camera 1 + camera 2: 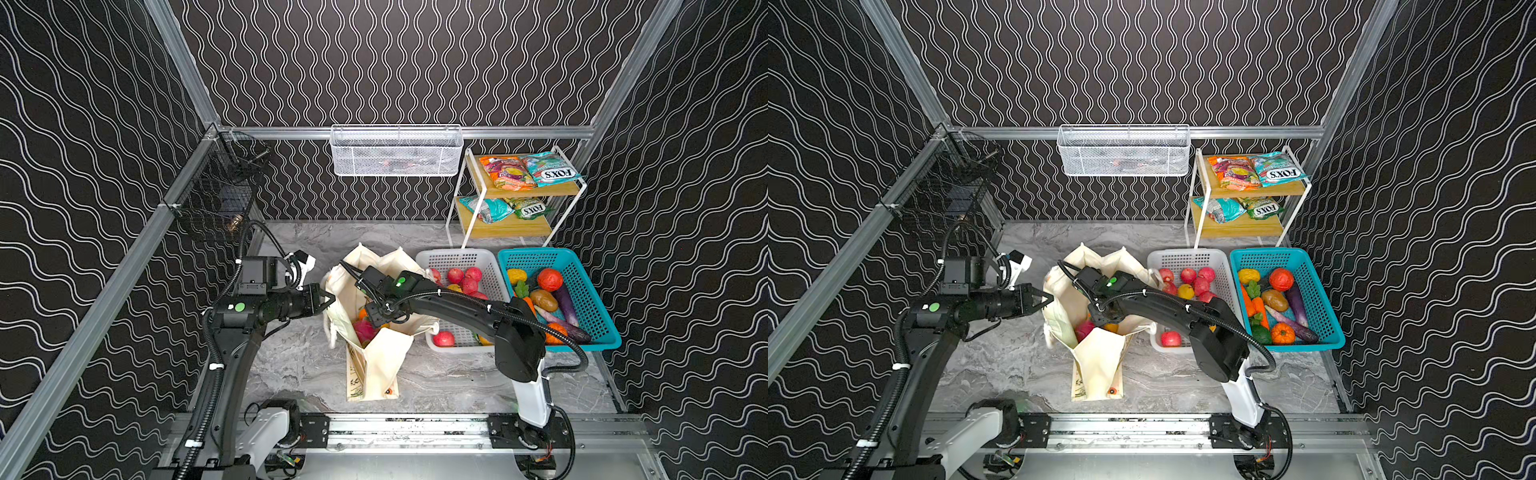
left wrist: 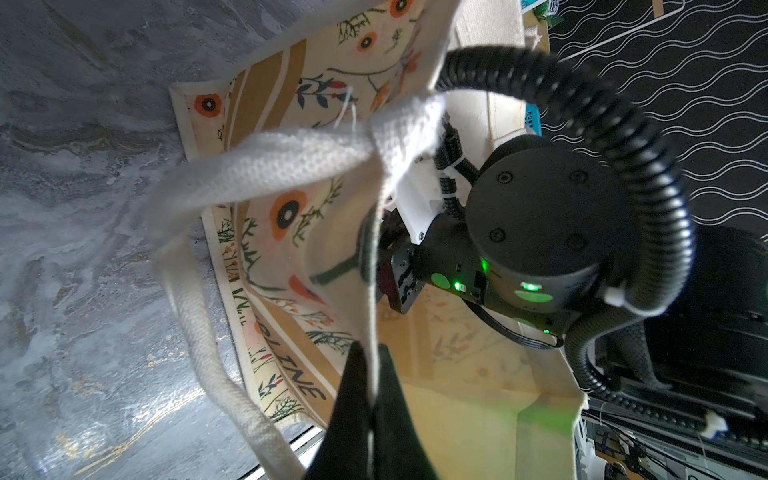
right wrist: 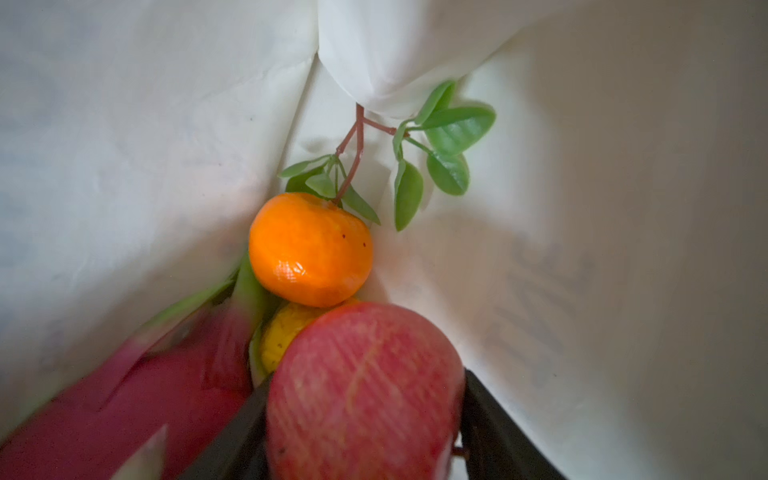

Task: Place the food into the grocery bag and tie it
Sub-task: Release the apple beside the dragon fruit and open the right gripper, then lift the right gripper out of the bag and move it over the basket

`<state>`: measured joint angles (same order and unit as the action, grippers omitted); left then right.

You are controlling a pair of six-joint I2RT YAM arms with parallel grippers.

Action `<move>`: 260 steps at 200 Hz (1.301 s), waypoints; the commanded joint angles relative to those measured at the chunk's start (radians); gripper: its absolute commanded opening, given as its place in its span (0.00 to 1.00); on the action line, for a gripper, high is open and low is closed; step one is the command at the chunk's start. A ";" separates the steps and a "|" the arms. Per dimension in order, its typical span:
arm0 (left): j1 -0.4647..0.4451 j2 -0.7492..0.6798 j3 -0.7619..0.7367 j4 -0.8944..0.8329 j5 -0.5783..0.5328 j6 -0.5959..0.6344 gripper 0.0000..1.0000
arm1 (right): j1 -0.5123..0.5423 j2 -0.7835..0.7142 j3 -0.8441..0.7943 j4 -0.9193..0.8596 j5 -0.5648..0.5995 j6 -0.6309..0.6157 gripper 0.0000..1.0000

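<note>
The cream flower-print grocery bag [image 1: 382, 353] [image 1: 1100, 357] [image 2: 291, 124] stands open mid-table. My left gripper [image 1: 330, 300] [image 1: 1050, 300] [image 2: 372, 374] is shut on the bag's left rim and holds the mouth open. My right gripper [image 1: 374, 322] [image 3: 366, 378] reaches down into the bag with a red apple [image 3: 361, 407] between its fingers. Below it in the bag lie an orange with leaves [image 3: 309, 249], a pink dragon fruit [image 3: 124, 395] [image 1: 365, 330] and a yellow fruit [image 3: 282, 332]. FOX'S snack packets [image 1: 548, 168] lie on the shelf at the back right.
A white basket [image 1: 461, 259] holding red apples stands right of the bag. A teal basket [image 1: 582, 282] of vegetables sits beside it. The two-tier shelf [image 1: 519, 191] stands behind them. A white wire basket [image 1: 397, 151] hangs on the back wall and a black one [image 1: 220, 195] on the left.
</note>
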<state>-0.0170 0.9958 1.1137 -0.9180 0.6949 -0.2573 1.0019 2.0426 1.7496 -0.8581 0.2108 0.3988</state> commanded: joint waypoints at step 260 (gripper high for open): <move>0.002 -0.026 -0.031 0.043 0.020 -0.023 0.00 | 0.058 -0.376 0.285 -0.137 0.257 0.018 0.91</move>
<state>-0.0170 0.9844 1.0950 -0.8982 0.7109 -0.2588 1.0649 1.7199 2.0296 -0.9741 0.3710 0.3870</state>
